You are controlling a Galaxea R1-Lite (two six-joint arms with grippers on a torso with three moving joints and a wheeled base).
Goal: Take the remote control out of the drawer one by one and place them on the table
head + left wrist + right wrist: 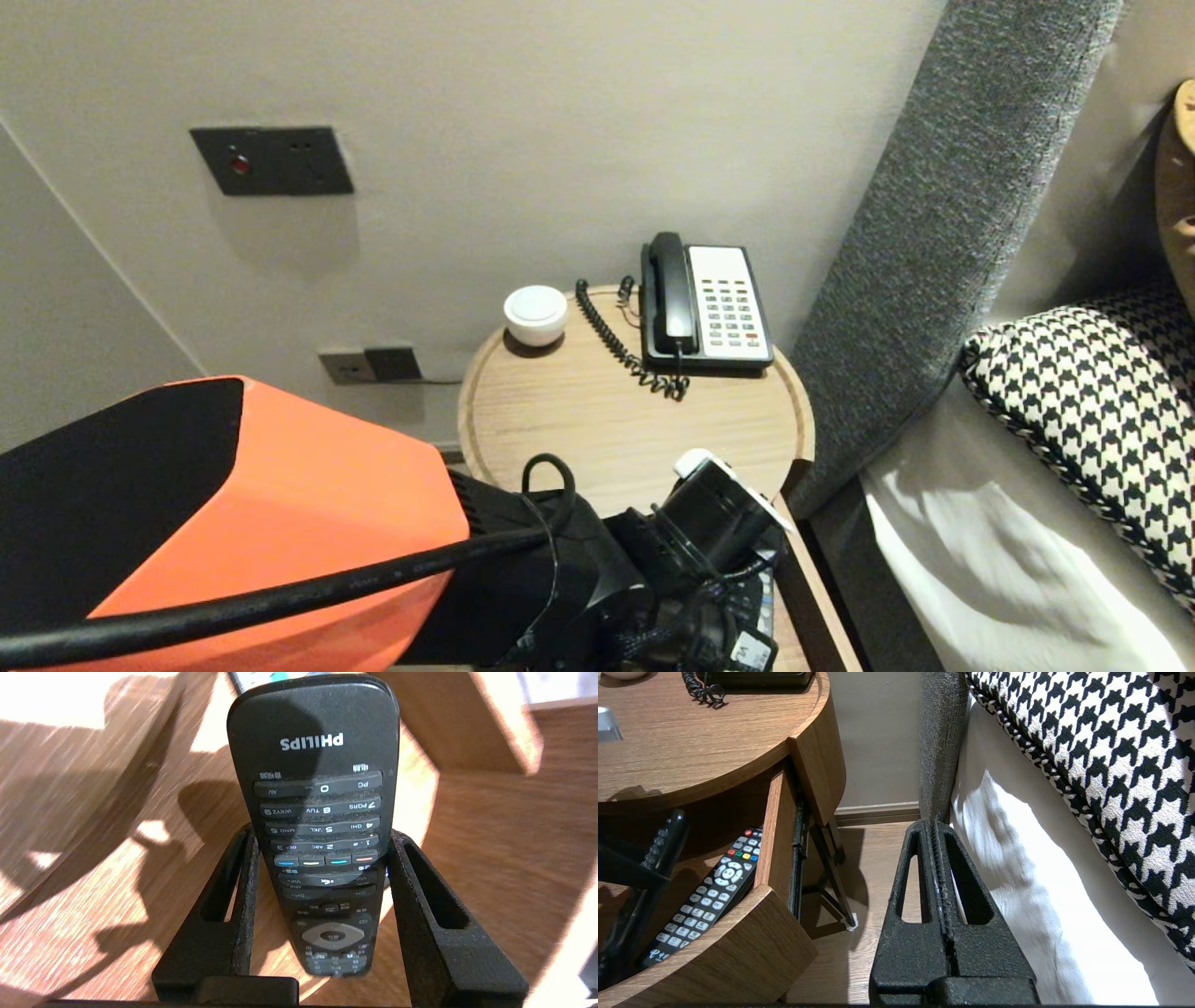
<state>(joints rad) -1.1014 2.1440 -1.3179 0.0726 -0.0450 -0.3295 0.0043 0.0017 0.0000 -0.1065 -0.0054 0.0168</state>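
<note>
L gripper (322,833): down in the open drawer (719,956) at the front of the round bedside table (579,420). Fingers pinch the black remote (317,765) across its narrow width, approx at the colour-key row.
Remote posn: inside the table's drawer, tilted, shadow on the drawer floor under it. Looks carried by the grip, not lying flat.
Axis: long axis runs crosswise to the fingers. Brand end nearest the wrist camera, nav pad farther off, body centred btwn the fingers.
Nearer arm: L, by far.
R gripper (934,823): fingers pressed together, holding nothing. Hangs low off the table's bed side, well apart from the drawer.
Beside: 2nd remote (710,891), light keys, flat in the same drawer along the wall on the table's bed side, just beside the held one.
Overhead: table top overhangs the drawer's rear. Drawer walls stand close either side – tightest spots, I judge.
On table top: phone (705,308) at back, bed side; white round puck (535,315) at back, other side.
Past the table: grey headboard (934,233), houndstooth pillow (1092,401).
</note>
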